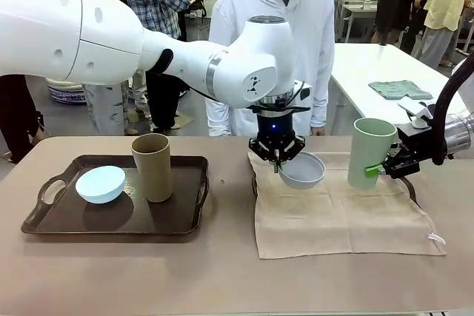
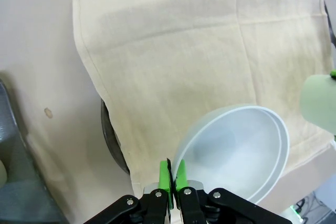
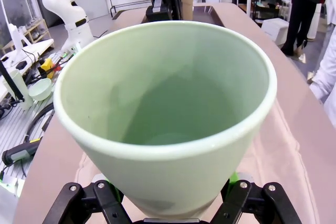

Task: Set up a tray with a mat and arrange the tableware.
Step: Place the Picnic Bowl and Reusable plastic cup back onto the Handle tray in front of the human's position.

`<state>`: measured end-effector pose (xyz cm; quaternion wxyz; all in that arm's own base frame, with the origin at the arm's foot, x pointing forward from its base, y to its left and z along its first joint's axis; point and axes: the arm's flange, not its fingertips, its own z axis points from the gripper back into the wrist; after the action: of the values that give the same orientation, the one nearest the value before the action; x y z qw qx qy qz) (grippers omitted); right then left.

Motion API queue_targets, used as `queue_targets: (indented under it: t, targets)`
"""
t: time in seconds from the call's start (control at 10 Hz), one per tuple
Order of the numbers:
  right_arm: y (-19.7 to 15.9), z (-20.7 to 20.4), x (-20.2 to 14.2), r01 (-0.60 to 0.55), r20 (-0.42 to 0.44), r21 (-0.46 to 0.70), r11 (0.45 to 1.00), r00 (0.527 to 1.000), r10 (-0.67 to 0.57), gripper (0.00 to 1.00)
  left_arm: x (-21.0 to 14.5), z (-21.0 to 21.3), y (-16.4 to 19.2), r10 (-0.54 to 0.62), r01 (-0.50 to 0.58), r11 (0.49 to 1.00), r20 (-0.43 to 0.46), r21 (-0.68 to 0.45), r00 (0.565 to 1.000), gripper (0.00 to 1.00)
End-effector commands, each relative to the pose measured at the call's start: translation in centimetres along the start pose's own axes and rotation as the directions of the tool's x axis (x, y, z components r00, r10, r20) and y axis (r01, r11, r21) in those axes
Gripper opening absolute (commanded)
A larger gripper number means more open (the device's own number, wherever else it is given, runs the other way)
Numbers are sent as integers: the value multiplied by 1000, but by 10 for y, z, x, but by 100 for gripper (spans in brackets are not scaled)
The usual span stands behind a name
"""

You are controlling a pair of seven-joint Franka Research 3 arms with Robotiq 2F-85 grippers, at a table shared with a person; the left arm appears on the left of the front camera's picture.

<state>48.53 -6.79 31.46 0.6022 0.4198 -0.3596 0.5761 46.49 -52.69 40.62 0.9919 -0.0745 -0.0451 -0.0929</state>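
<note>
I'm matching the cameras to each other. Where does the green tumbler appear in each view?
Front view: the green tumbler stands upright right of centre, held in the right gripper.
Left wrist view: a blurred sliver at the right edge.
Right wrist view: centre, close up, its mouth toward the camera.
Shared landmark: the beige mat under it.
</note>
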Motion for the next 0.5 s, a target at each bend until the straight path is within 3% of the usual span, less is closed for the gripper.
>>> queue_targets:
  t: [0.0, 0.4]
  targets:
    - [1, 0, 0, 1, 9, 6, 1000, 1000, -1, 82, -2, -1, 0, -1, 1, 1000, -7, -2, 1000, 4]
    - [-11, -13, -16, -28, -35, -1, 1000, 999, 28, 82, 4, -24, -1, -25, 25, 1000, 5, -13, 1000, 4]
